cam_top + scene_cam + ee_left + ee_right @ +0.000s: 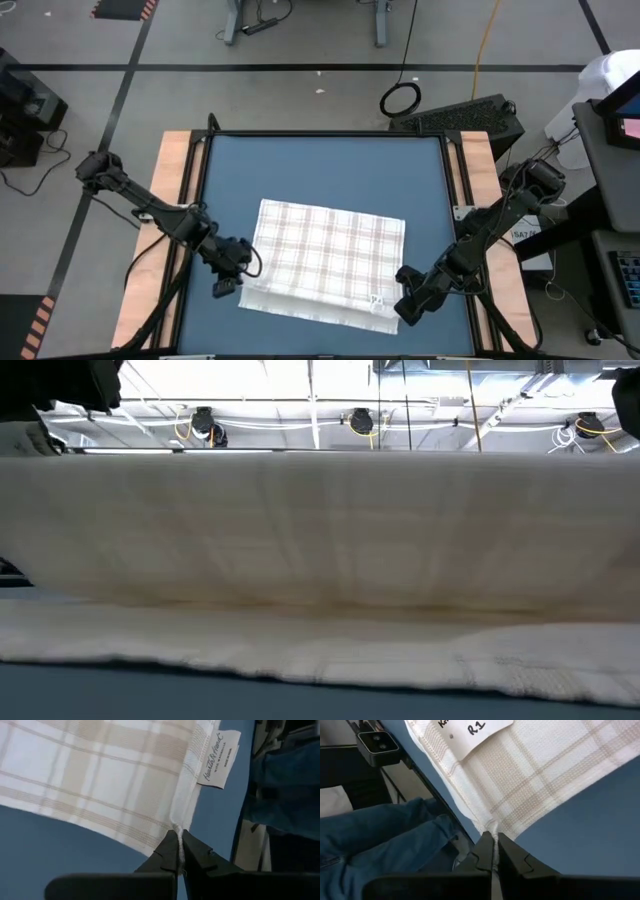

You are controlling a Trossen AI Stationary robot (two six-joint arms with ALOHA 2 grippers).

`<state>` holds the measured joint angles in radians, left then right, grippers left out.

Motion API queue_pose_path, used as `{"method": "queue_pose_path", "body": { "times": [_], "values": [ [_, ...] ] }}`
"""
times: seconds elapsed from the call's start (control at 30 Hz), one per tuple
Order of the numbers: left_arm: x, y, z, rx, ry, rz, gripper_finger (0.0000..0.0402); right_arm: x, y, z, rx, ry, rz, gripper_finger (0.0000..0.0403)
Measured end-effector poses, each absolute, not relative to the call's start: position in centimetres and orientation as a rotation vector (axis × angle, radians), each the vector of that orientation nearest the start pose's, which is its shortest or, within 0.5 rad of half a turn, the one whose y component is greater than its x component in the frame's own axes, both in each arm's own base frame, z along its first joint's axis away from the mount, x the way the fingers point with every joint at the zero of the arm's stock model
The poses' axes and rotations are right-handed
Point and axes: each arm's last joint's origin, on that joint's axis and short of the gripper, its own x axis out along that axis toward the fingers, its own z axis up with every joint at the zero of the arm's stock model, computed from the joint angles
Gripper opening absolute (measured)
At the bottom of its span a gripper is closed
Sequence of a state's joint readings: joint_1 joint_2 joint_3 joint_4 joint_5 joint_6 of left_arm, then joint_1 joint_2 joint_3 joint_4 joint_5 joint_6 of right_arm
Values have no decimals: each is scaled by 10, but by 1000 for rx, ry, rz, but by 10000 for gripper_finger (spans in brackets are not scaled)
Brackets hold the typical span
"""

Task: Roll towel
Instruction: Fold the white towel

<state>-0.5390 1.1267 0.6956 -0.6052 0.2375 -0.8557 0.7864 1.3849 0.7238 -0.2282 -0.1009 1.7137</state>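
The towel (320, 560) is filling the low view, its near edge lifting off the bench (330, 170). The left gripper (178, 854) and right gripper (493, 849) are each pinching a near corner tightly, probably to begin an even roll.

One towel (330, 258) on one blue worktop (325, 170). Two arms, two grippers: left gripper (232, 268), right gripper (414, 297), each clamping one towel corner. Two tags on towel: one printed label (218, 758), one white tag marked R1 (475, 731). One person's leg in jeans (380, 837).
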Motion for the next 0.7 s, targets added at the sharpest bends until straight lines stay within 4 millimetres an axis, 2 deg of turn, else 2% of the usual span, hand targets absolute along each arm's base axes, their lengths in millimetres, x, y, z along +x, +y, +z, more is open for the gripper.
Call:
{"method": "queue_pose_path", "body": {
  "times": [0.23, 0.5, 0.7],
  "values": [
    [169, -113, 219, -682, 1264, -247, 11, 188, 194, 192, 1290, 1238, -38, 4],
    [167, -116, 221, -691, 1256, -274, 11, 188, 199, 198, 1332, 1221, -22, 4],
    [163, -112, 233, -708, 1211, -276, 11, 193, 202, 210, 1338, 1164, -29, 4]
  ]
}}
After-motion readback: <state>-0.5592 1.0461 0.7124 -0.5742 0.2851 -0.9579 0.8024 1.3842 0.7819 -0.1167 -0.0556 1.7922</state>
